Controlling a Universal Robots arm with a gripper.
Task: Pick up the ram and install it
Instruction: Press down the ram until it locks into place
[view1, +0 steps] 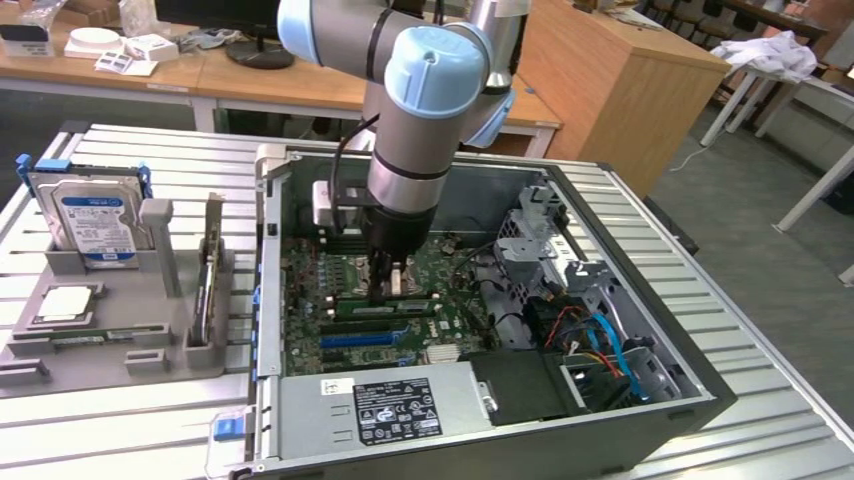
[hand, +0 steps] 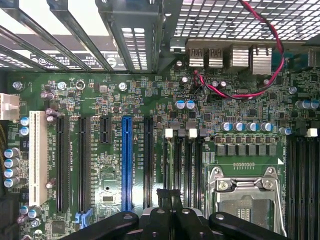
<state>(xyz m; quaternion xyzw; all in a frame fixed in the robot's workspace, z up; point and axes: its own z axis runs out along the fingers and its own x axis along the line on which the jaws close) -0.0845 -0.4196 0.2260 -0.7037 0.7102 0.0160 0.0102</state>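
Note:
My gripper reaches down into the open computer case, just above the green motherboard. In the wrist view its dark fingers are pressed together over the black memory slots, next to the silver processor socket. The gripper is shut, and I cannot tell whether anything thin sits between the fingertips. A thin narrow stick, which looks like the ram, stands on edge in the grey holder at the exterior view's left, well away from the gripper.
The holder also carries an upright blue-labelled hard drive and a square silver processor chip. Inside the case are a power supply, a drive cage and loose cables. Wooden desks stand behind.

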